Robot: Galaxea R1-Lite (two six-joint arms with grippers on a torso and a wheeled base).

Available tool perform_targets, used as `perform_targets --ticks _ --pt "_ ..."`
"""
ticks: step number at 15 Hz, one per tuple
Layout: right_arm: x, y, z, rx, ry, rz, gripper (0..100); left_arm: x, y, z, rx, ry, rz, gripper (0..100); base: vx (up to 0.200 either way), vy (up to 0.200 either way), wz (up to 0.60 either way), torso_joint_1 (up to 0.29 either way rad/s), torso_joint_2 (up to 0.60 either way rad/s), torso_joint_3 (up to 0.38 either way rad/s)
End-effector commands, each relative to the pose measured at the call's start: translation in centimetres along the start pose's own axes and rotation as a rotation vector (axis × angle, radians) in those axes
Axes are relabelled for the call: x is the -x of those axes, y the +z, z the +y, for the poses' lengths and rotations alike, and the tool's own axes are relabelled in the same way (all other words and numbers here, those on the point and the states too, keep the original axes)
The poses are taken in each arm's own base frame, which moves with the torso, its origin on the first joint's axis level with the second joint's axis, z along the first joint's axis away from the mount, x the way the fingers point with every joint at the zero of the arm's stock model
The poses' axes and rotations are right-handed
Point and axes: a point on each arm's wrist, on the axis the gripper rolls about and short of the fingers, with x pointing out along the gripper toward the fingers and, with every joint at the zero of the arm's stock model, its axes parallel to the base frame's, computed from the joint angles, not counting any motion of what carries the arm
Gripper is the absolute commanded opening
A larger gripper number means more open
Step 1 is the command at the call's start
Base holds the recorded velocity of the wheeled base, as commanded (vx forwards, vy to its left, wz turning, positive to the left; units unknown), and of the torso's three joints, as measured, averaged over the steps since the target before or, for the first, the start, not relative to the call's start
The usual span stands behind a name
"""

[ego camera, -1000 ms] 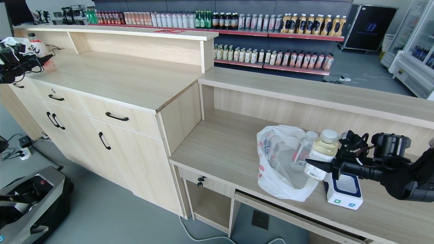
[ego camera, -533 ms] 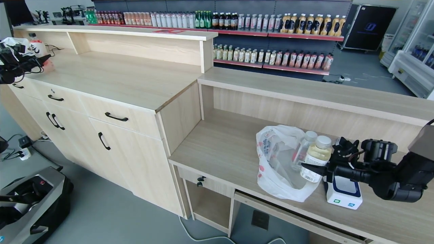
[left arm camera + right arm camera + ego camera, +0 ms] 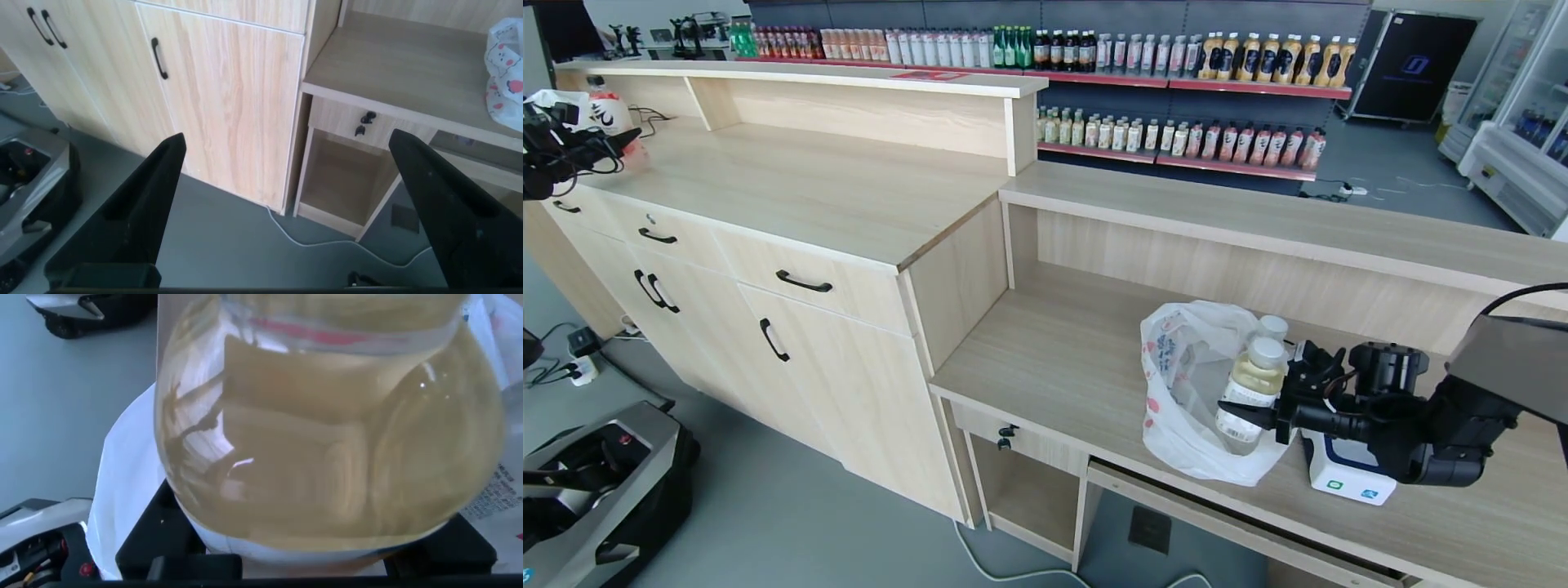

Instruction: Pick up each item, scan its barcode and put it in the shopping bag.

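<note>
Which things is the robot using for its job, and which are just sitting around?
For the job: yellow drink bottle held in the right claw, shopping bag, clear bottle inside it, white scanner box.

Just sitting around: drinks on the shop shelves, wooden cupboards, glass fridges.

The head camera looked forward and down from high over the counter (image 3: 792, 188) and the lower desk (image 3: 1054, 351), facing the shelves (image 3: 1176, 77) far behind. The left wrist camera hung well off, aimed down at the cabinet door (image 3: 237, 106), sharing the desk corner and an edge of the shopping bag (image 3: 505, 61) with the head view. The right wrist camera sat hard against the bottle (image 3: 327, 433), also seen from the head.
</note>
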Motion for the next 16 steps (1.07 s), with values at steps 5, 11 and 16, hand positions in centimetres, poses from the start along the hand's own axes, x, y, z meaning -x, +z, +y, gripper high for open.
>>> perform_targets --ticks 5,11,16 --pt "-1.3 -2.3 0.5 -0.020 0.026 0.012 0 0.0 0.0 0.0 0.000 0.001 -0.001 100 0.000 0.000 0.00 0.000 0.00 0.000" --pt "-1.4 -3.4 0.7 -0.012 0.031 0.024 0 0.0 0.0 0.0 0.000 0.001 -0.001 100 0.000 0.000 0.00 0.000 0.00 0.000" --pt "-1.5 -3.7 0.7 -0.016 0.032 0.026 0 0.0 0.0 0.0 0.000 0.001 -0.001 100 0.000 0.000 0.00 0.000 0.00 0.000"
